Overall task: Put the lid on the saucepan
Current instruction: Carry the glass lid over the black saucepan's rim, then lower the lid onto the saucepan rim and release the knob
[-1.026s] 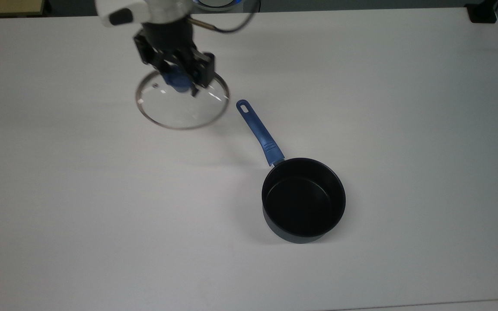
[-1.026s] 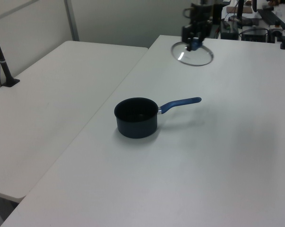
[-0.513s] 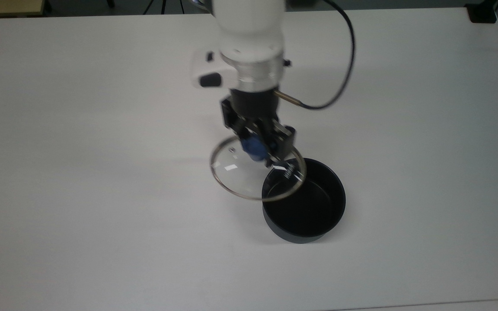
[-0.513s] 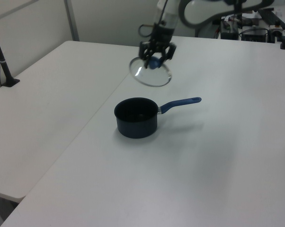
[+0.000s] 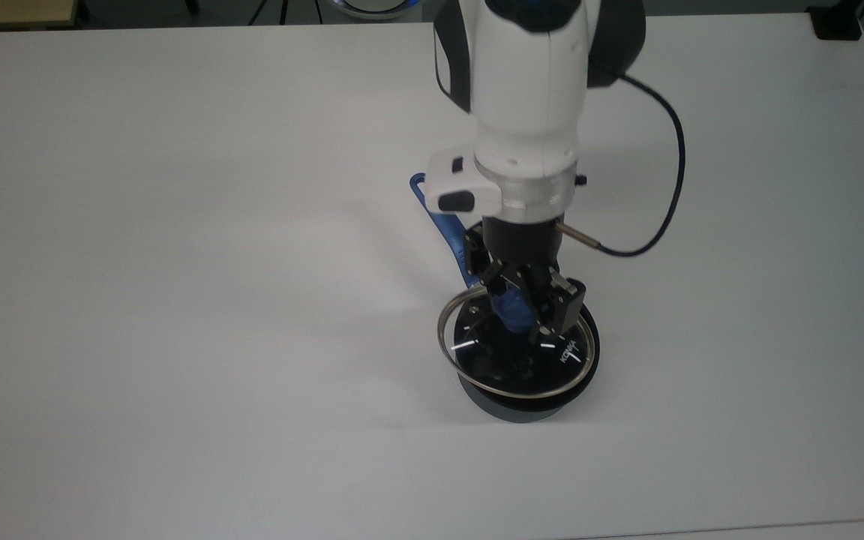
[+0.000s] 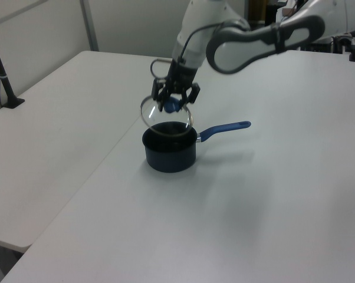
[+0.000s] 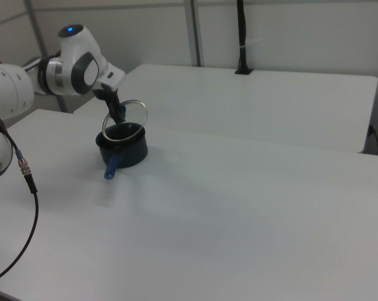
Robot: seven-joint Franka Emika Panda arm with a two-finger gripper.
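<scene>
Glass, round and clear with a thin metal rim and a blue central knob, the lid (image 5: pixel 516 346) is hanging tilted just below the fingers (image 5: pixel 523 306), which are clamping its knob from both sides. A second ago the lid was being carried well away from the pan, beyond the end of its handle; now it is hovering directly over the small round black saucepan (image 5: pixel 526 390), whose mouth is sitting right beneath the fingers. In the left view the lid (image 6: pixel 166 118) is leaning above the saucepan (image 6: pixel 170 151) with only its low edge near the rim, so levelling and lowering are probably what is remaining. The long blue handle (image 6: pixel 224 128) is pointing away behind the fingers, clear of the lid's path. Nothing else is lying on the white desk (image 5: pixel 177 300) near the fingers to obstruct the descent.
</scene>
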